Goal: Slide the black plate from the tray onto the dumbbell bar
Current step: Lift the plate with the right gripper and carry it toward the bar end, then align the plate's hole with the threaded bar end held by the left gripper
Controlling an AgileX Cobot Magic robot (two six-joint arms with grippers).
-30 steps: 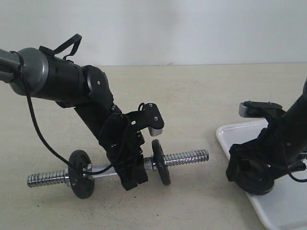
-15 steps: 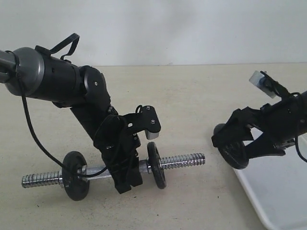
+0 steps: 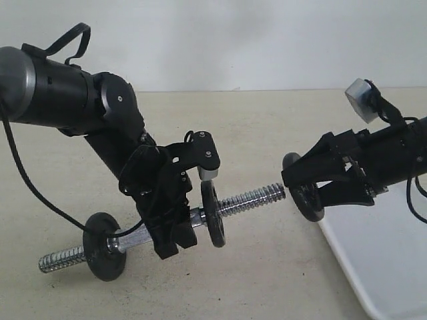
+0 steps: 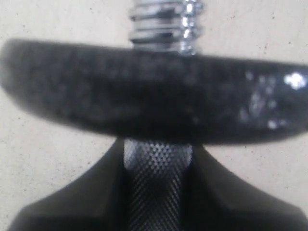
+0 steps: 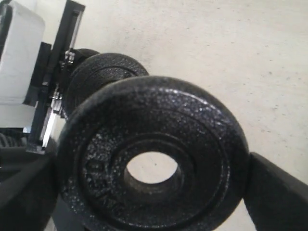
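The black plate (image 3: 308,203) stands on edge in the air, and my right gripper (image 3: 300,187) is shut on its rim. It sits just off the raised threaded tip of the dumbbell bar (image 3: 250,198). In the right wrist view only table shows through the centre hole of the black plate (image 5: 207,144), held in the right gripper (image 5: 151,195). My left gripper (image 3: 175,233) is shut on the bar's middle and holds it tilted, right end up. The left wrist view shows the left gripper (image 4: 156,161) clamped on the dumbbell bar's (image 4: 156,185) knurled middle. The tray (image 3: 380,267) lies at the lower right.
Two other black discs sit on the bar, one (image 3: 103,255) near its low left end and one (image 3: 213,213) just right of my left gripper. That nearer disc (image 4: 154,101) fills the left wrist view. The beige table (image 3: 267,127) runs back to a white wall.
My right gripper has lifted the black plate off the tray and carried it left to the bar's tip. The left arm has tilted the bar, raising its right end.
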